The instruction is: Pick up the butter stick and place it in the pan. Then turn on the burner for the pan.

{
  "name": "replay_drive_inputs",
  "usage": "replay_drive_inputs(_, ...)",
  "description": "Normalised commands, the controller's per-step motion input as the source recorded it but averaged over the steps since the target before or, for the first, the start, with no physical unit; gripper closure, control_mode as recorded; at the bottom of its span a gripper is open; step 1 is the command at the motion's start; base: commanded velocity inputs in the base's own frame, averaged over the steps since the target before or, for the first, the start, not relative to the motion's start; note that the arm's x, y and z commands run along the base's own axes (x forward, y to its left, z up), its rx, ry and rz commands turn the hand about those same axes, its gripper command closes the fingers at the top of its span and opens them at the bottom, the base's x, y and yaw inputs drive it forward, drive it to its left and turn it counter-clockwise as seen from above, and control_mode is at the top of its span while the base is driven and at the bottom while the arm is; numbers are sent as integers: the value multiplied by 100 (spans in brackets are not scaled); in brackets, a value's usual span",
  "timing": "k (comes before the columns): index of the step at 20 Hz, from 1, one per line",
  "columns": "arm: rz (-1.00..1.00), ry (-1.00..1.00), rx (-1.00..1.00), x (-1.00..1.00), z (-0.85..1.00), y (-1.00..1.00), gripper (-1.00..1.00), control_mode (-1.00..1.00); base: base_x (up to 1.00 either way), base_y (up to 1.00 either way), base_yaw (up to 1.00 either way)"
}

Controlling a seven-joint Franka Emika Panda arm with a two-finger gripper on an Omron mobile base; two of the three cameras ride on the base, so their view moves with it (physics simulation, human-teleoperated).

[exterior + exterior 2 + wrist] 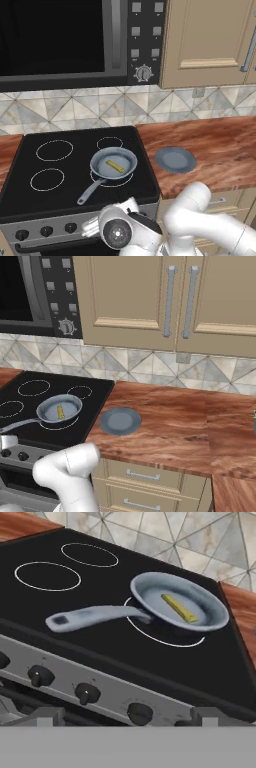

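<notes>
Butter stick (180,608) lies in the pan (150,592), which sits on the front-right burner (167,639). Knob step now (which knob (140,713) maps there, can't tell). Claw low before the stove front, jaw spread unreadable.

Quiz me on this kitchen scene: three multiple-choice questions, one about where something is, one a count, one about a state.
1. Where is the butter stick?
A. on the plate
B. in the pan
C. on the wooden counter

2. How many white circles mark the cooktop?
A. two
B. six
C. four

3. The pan sits:
A. over the front-right burner
B. on the counter
C. upside down

Answers: 1 B, the yellow bar lies inside the pan. 2 C, four outlines show. 3 A, the burner's circle peeks out under the pan.
</notes>
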Motion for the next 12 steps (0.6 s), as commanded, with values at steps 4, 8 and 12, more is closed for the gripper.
replay_drive_inputs(4, 0, -3, 0, -10, -38, 0, -100, -100, 0, 0, 0)
replay_drive_inputs(8, 0, -1, 2, 0, -45, 2, -100, -100, 0, 0, 0)
replay_drive_inputs(12, 0, -4, 6, 0, -49, 7, -100, -100, 0, 0, 0)
